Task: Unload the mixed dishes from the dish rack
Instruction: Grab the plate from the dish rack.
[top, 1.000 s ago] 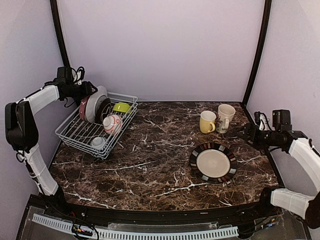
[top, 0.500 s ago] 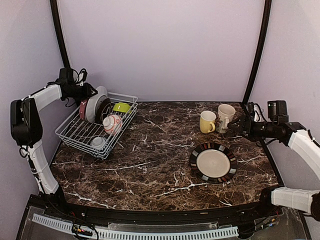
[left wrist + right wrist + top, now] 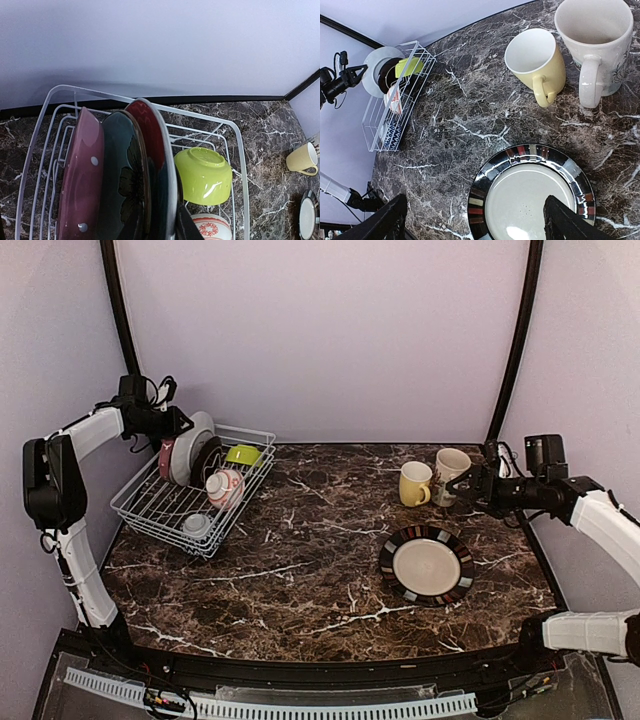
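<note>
The white wire dish rack (image 3: 135, 502) stands at the far left. In it stand a white-backed red plate (image 3: 195, 440), a dark floral plate (image 3: 120, 170) and a maroon plate (image 3: 80, 170). It also holds a lime-green bowl (image 3: 242, 454), a red-and-white bowl (image 3: 225, 486) and a small striped bowl (image 3: 196, 524). My left gripper (image 3: 178, 425) is shut on the top rim of the red plate (image 3: 150, 130); one finger (image 3: 186, 227) shows, the other is hidden. My right gripper (image 3: 468, 487) is open and empty, beside the cream mug (image 3: 451, 474) and behind the black striped plate (image 3: 520, 152).
The yellow mug (image 3: 414, 484) and the cream mug stand upright side by side at the back right, with the black plate (image 3: 427, 565) flat in front of them. The back wall runs close behind the rack (image 3: 240, 150).
My right arm has swung left and forward, from the table's right edge to beside the cream mug. My left gripper has stayed at the plates, which still stand in the rack.
</note>
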You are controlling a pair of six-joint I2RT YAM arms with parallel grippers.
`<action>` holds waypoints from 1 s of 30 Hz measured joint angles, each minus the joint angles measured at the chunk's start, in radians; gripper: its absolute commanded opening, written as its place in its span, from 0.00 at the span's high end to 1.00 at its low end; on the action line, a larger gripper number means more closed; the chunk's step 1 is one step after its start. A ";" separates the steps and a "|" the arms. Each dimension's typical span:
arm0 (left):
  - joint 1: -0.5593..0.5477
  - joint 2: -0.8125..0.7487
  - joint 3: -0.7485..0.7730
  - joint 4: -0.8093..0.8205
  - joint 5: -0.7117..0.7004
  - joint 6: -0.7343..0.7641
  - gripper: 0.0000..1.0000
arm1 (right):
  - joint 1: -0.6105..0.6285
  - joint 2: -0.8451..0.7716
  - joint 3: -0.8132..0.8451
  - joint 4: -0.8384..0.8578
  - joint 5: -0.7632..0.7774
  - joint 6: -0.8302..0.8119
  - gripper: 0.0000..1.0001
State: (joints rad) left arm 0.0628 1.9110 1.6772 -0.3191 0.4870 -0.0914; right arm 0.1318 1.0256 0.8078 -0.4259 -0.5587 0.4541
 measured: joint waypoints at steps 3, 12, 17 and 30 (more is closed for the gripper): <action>0.000 0.000 0.002 -0.004 0.001 0.003 0.99 | 0.001 0.000 0.002 0.000 0.008 0.000 0.08; 0.002 -0.017 -0.011 -0.004 -0.003 0.002 0.99 | 0.005 0.000 0.031 -0.001 0.020 0.000 0.08; 0.004 -0.079 -0.052 -0.012 0.005 -0.011 0.99 | 0.007 0.010 0.044 -0.002 0.024 0.001 0.08; -0.015 -0.259 -0.082 0.000 0.069 -0.052 0.57 | 0.047 0.050 0.084 -0.001 0.043 0.013 0.07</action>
State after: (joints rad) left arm 0.0479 1.6516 1.5955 -0.3187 0.5560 -0.1436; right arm 0.1783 1.0756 0.8921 -0.4267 -0.5156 0.4671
